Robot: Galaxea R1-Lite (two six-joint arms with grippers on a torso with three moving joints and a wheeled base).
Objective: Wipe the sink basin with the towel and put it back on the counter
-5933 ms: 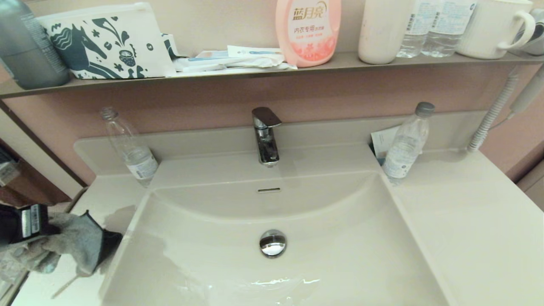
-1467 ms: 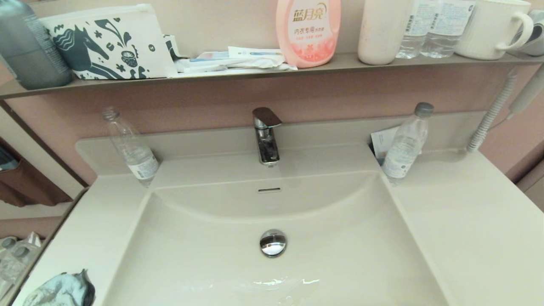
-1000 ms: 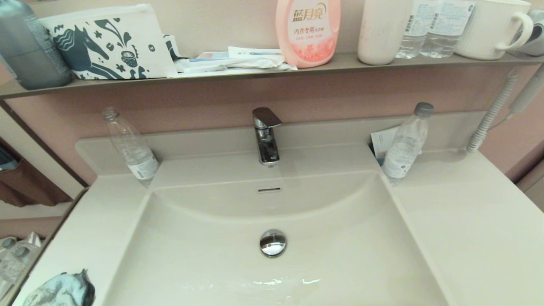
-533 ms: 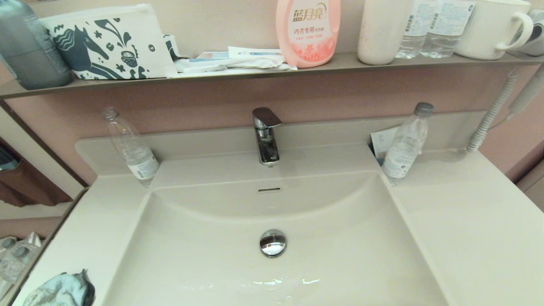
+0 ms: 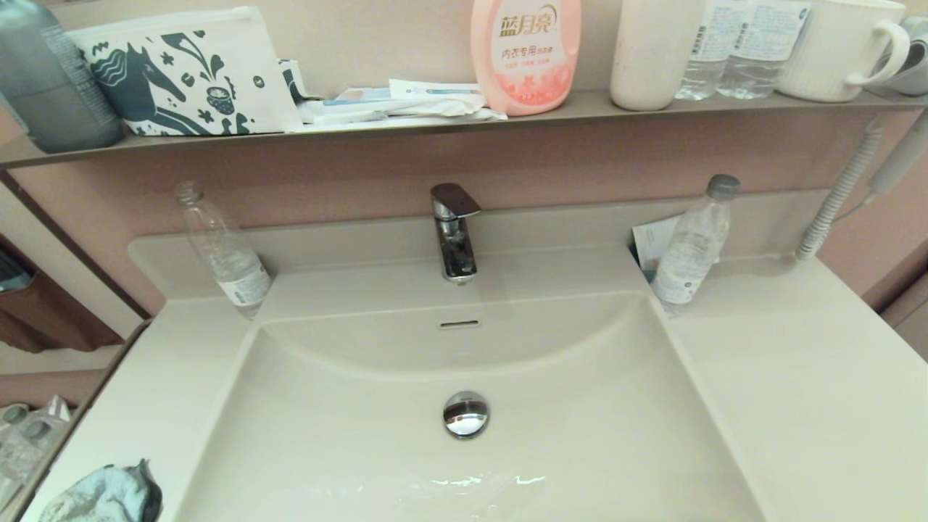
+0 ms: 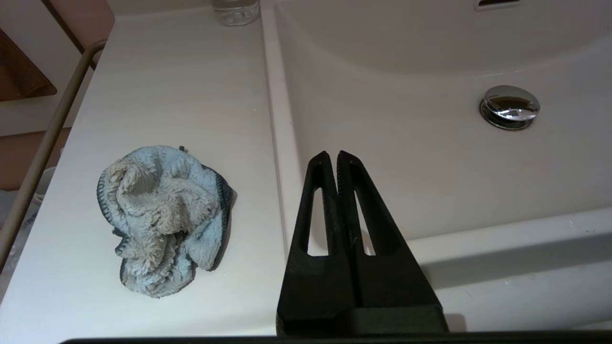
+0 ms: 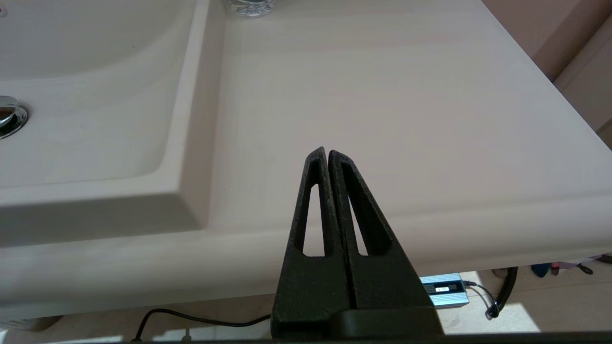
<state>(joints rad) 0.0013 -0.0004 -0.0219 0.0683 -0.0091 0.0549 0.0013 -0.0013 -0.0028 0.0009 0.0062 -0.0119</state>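
Observation:
The towel (image 5: 101, 496) (image 6: 160, 217) lies crumpled on the counter (image 5: 797, 377) at its front left corner, just left of the sink basin (image 5: 464, 464). The basin's chrome drain plug (image 5: 465, 414) and overflow slot (image 5: 459, 324) show, with a wet sheen near the front. My left gripper (image 6: 333, 155) is shut and empty, drawn back above the basin's front left rim, to the right of the towel and apart from it. My right gripper (image 7: 326, 153) is shut and empty, held back over the counter's front edge on the right. Neither gripper appears in the head view.
A chrome tap (image 5: 453, 230) stands behind the basin. Clear bottles stand at back left (image 5: 225, 254) and back right (image 5: 692, 243). The shelf (image 5: 435, 119) above carries a horse-print pouch (image 5: 185, 72), pink bottle (image 5: 525, 54), cups and bottles. A metal rail (image 6: 45, 143) borders the counter's left edge.
About six seconds ago the left gripper held the towel over the counter's left side; since then it let go and withdrew. Over the last 1.5 seconds nothing moves.

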